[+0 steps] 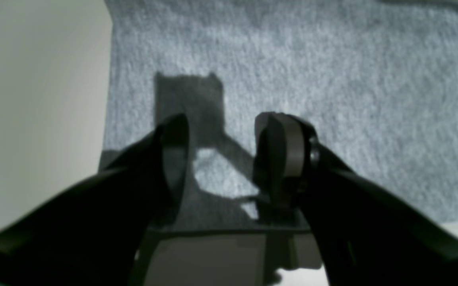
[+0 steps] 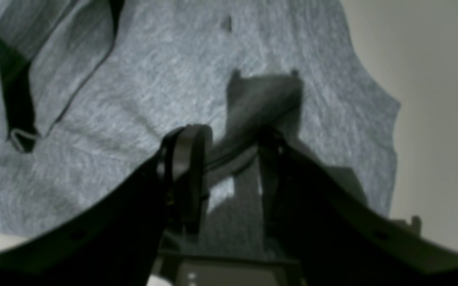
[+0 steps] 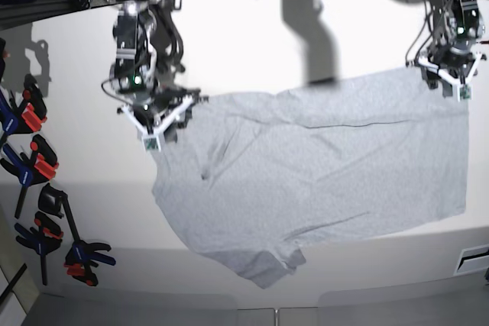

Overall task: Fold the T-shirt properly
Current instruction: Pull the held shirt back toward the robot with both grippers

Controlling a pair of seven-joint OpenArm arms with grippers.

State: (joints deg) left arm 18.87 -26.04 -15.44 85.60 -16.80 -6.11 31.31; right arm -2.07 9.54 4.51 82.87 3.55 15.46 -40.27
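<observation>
- The T-shirt (image 3: pixel 290 173) lies spread on the table (image 3: pixel 229 51), wrinkled, one side near the table's right edge.
- Its cloth looks light and limp, likely to crease; best pinched at the corners of the edge by the arms.
- The left gripper (image 1: pixel 225 147) stands parted over cloth, gripping nothing.
- The right gripper (image 2: pixel 231 149) is also parted, above a crease.
- Dark fingers hide cloth in both wrist views; neckline and any lettering can't be made out.

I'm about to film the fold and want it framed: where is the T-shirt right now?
In the base view, the T-shirt lies spread across the middle and right, below both grippers, with the clamps to its left.
</observation>
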